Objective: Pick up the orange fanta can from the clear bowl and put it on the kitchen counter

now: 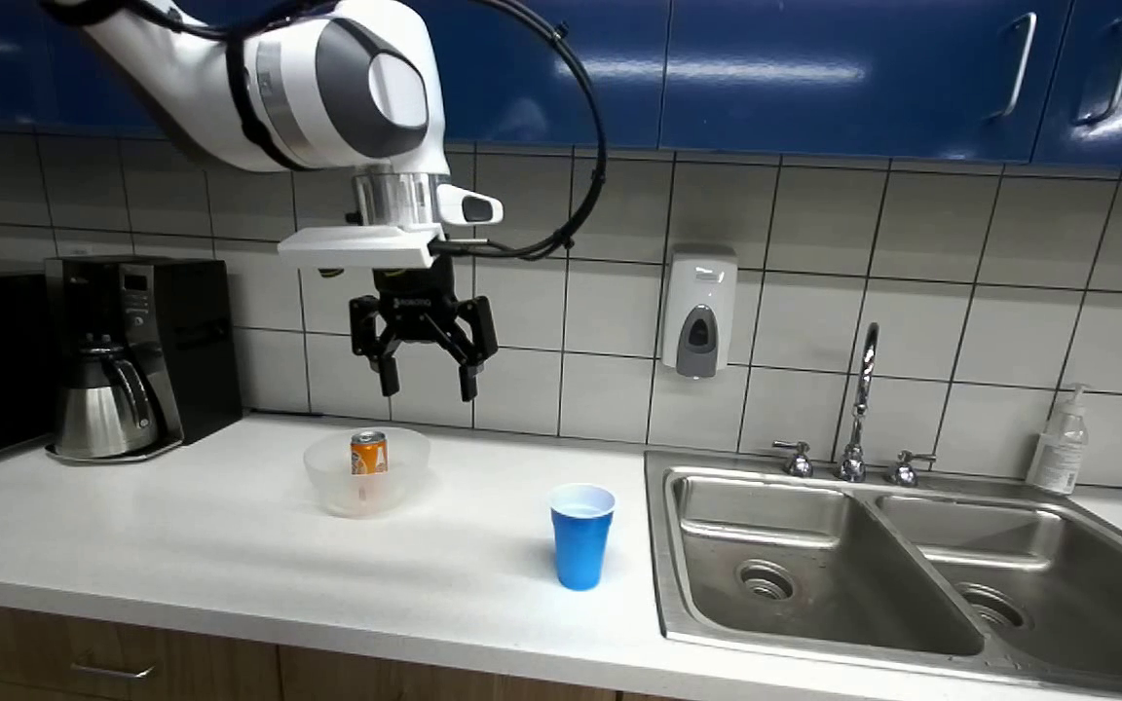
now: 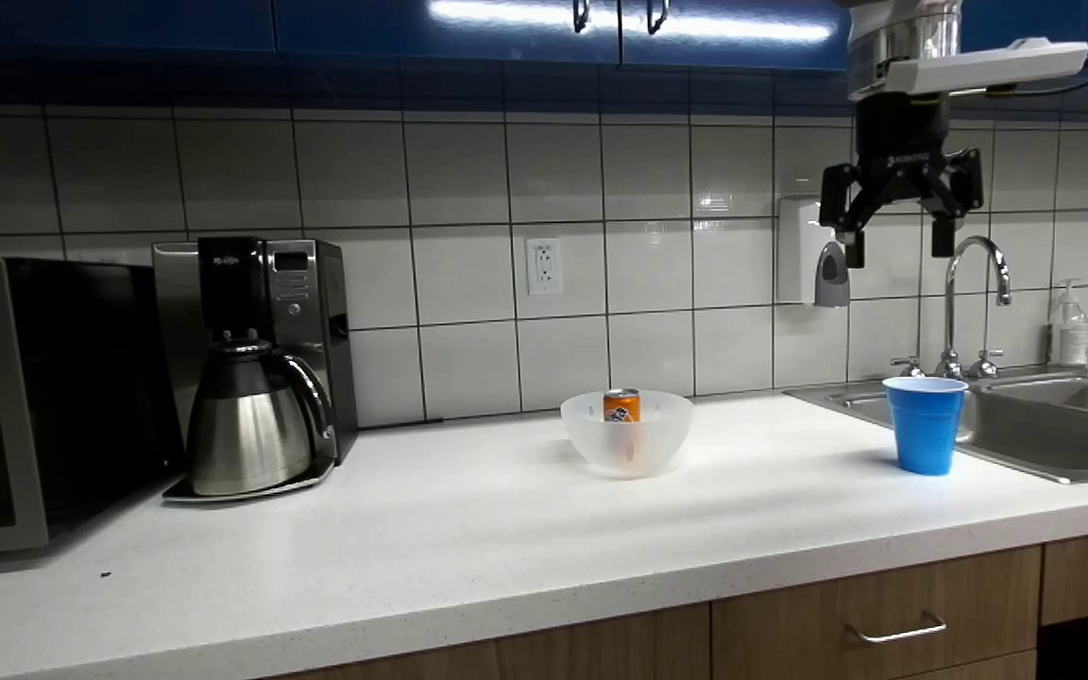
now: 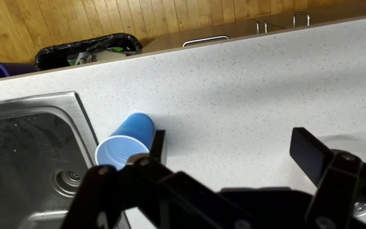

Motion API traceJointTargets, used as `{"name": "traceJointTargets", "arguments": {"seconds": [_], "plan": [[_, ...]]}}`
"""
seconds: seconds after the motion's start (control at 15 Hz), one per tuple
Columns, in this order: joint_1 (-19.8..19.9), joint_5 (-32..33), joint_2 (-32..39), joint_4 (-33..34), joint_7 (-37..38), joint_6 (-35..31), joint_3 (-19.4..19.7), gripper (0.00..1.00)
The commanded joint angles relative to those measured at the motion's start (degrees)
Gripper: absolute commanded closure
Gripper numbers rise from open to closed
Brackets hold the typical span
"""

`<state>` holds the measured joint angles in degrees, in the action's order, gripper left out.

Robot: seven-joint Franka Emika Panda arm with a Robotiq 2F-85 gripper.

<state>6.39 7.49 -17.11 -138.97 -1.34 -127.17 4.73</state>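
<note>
My jaws hang wide apart with nothing between them, high over the tabletop [image 1: 230, 570], probably to clear the bowl [image 1: 410, 472]. The can [image 1: 369, 454] stands upright inside it, walled in, so I judge a grip from above best.

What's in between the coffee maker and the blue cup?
The clear bowl, with the orange fanta can inside it, sits between them on the kitchen counter; both exterior views show that.

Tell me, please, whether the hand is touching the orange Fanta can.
Apart. In both exterior views, the hand hangs higher than the orange Fanta can, with wall tiles showing in the gap between them.
</note>
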Motion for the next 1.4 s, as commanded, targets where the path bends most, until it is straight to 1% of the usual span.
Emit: {"name": "traceJointTargets", "arguments": {"seconds": [0.0, 0.27, 0.6, 0.93, 1.33], "plan": [[-1.2, -3.0, 2.8, -0.6, -0.4, -5.2, 0.3, 0.00], [-2.6, -6.0, 7.0, 0.3, -1.2, -8.3, -0.1, 0.00], [-4.3, -8.2, 11.5, 1.3, -2.2, -10.2, -0.8, 0.00], [-5.6, -9.5, 16.5, 5.0, -5.0, -11.4, -1.5, 0.00], [-6.2, -11.1, 22.9, 9.7, -8.4, -12.3, -3.2, 0.00]]}}
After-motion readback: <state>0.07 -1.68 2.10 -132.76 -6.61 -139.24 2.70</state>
